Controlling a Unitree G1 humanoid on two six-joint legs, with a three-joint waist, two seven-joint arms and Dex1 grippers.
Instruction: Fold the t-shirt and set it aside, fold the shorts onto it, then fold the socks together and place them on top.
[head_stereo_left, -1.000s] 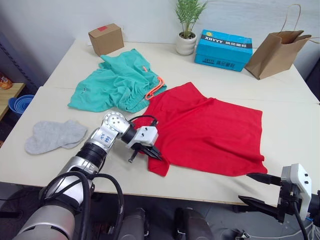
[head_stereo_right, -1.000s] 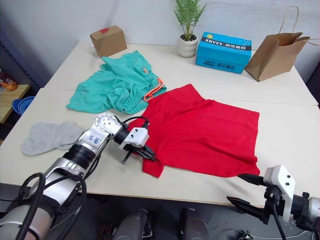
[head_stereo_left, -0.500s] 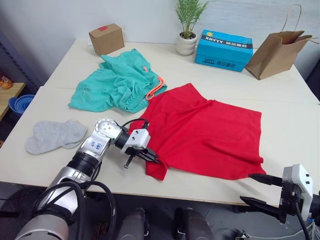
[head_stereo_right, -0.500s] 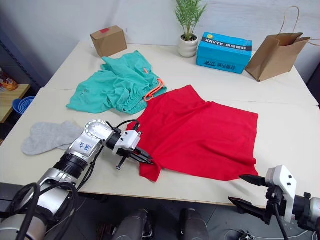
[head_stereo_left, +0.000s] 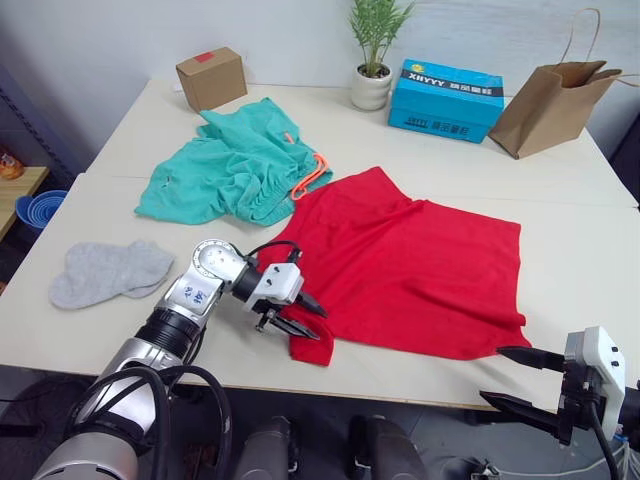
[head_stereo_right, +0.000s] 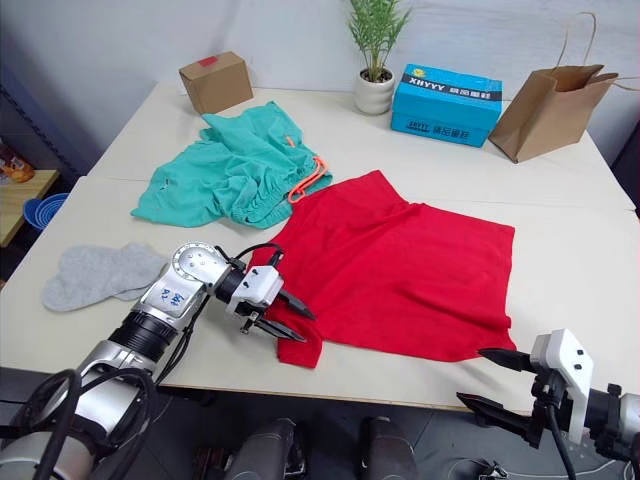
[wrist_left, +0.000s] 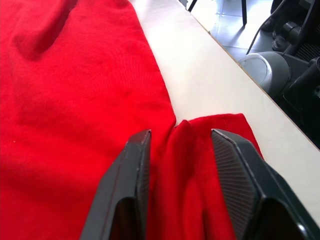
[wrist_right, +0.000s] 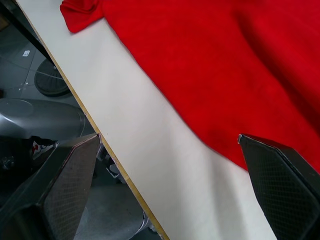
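Our left gripper at the t-shirt's near corner

Our parted fingers straddle a bunched fold of red cloth; our right gripper hangs wide open, holding nothing, off the table edge.

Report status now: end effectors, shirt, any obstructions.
Left end effector open, fingers straddling near corner of plain red cotton t-shirt. Right end effector open, off the table edge. Shirt unfolded; nothing on it.

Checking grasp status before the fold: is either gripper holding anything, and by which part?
Nothing is gripped. The left gripper is open, straddling the t-shirt at its near sleeve; the right gripper is open off the table edge.
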